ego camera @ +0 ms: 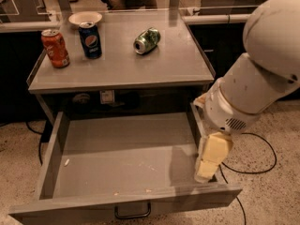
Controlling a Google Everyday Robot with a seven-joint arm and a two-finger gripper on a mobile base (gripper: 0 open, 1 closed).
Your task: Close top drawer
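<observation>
**Top drawer wide open, gripper at its right wall**

We see the top drawer (122,149) standing wide open below the grey table top (178,64), its shallow tray reaching toward the camera and its front at the bottom edge of the view. A small dark handle (133,213) sits centred on that front. The drawer's floor is bare grey metal except for a few pale specks (67,162) scattered over it.

The gripper (205,172) – a pale yellow piece at the end of the arm – hangs pointing down at the drawer's right wall, close to the front right corner. It overlaps the wall's top edge from our angle, and we cannot tell whether it touches the metal or only hovers beside it. We also cannot tell whether the gripper is open or closed. The bulky white arm (258,78) comes in from the upper right and fills much of that side.

On the table top an orange can (55,48) stands upright near the left edge, with a blue can (90,40) upright just beside it. A green can (146,40) lies on its side farther right, apart from the other two. A white bowl (85,18) sits at the back, behind the blue can.

A dark cable (255,165) loops over the speckled floor (276,196) to the right of the drawer.
</observation>
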